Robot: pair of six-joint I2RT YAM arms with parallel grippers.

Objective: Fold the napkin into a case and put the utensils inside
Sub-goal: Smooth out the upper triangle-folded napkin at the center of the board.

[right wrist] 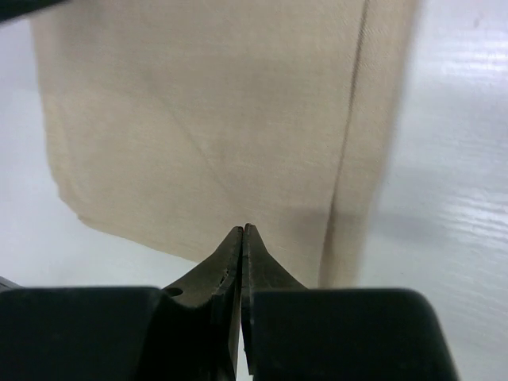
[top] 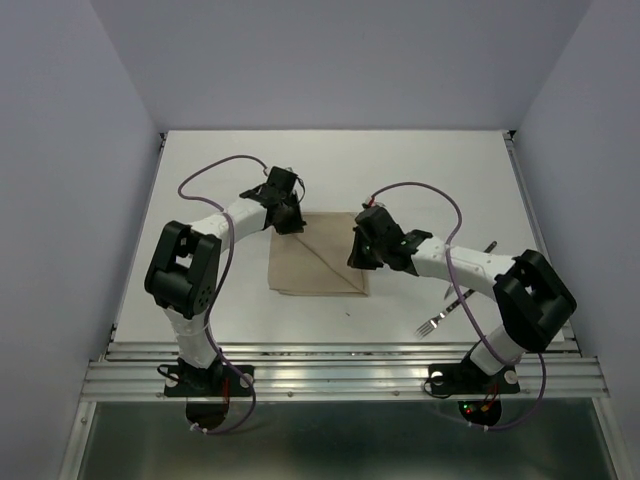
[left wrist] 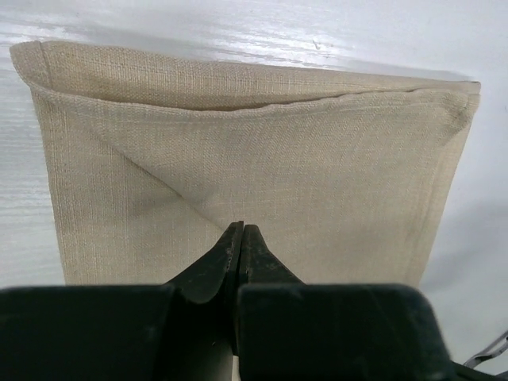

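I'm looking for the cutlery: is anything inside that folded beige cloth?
Nothing shows there: the napkin lies flat, and the fork lies outside it on the table, to its right. The space between its layers is hidden.

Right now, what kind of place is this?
Probably a robot test booth: plain walls box in a white table, robot arms are bolted to its edge, with a napkin and fork laid out.
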